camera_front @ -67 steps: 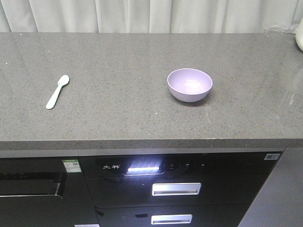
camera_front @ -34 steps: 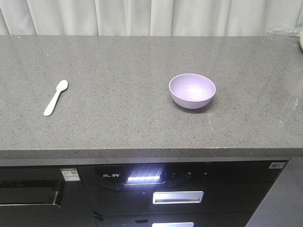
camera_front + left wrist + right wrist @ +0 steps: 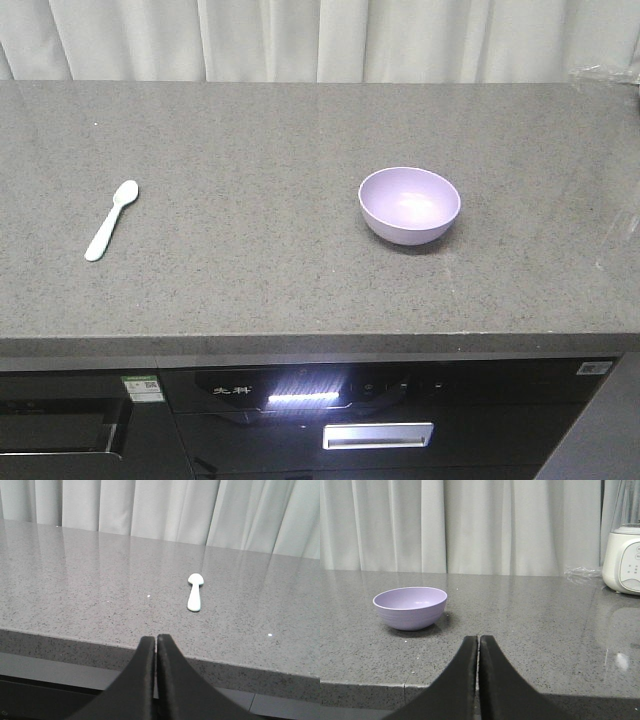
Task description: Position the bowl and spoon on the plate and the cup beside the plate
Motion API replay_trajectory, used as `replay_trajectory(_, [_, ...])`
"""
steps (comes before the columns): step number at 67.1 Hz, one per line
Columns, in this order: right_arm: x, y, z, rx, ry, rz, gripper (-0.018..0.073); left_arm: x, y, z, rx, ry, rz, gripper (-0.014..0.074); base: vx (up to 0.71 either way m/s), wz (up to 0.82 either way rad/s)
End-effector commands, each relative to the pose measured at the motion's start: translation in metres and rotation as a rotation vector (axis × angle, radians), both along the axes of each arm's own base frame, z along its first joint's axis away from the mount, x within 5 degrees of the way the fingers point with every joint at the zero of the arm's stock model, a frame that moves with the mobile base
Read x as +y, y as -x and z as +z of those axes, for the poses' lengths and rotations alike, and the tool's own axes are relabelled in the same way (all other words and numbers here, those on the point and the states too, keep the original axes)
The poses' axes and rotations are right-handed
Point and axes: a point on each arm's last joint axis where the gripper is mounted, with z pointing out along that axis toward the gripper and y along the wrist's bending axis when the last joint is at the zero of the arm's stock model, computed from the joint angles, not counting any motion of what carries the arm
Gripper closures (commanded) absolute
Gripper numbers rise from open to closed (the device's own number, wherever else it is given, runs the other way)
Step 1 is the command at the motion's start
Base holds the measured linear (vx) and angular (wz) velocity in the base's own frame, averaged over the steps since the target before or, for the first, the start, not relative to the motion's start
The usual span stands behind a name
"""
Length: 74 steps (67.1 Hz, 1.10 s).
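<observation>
Clearance comes first: with the bowl (image 3: 409, 205) right of centre on the counter (image 3: 250, 280), the spoon (image 3: 111, 220) well apart at left, and both pairs of jaws pressed together, we should part the right jaws before reaching the bowl's rim.

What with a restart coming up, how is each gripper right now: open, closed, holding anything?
Left gripper: closed, holding nothing.
Right gripper: closed, holding nothing.
</observation>
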Motion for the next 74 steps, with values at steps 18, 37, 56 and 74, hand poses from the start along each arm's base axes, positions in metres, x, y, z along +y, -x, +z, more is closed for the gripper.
replay_trajectory(18, [-0.0002,0.0010,0.0048,-0.077,0.007,-0.005,0.0561,-0.0009,-0.0023,-0.0029,-0.034,0.008,-0.013,0.0602,0.04,0.00])
replay_trajectory(37, [-0.0002,0.0010,0.0048,-0.077,0.007,-0.005,0.0561,-0.0009,-0.0023,-0.0029,-0.034,0.008,-0.013,0.0602,0.04,0.00])
replay_trajectory(56, [-0.0002,0.0010,0.0048,-0.077,0.007,-0.005,0.0561,-0.0009,-0.0023,-0.0029,-0.034,0.008,-0.013,0.0602,0.05,0.00])
replay_trajectory(74, [-0.0002,0.0010,0.0048,-0.077,0.007,-0.005,0.0561,-0.0009,-0.0023,-0.0029,-0.034,0.008,-0.013,0.0602,0.04,0.00])
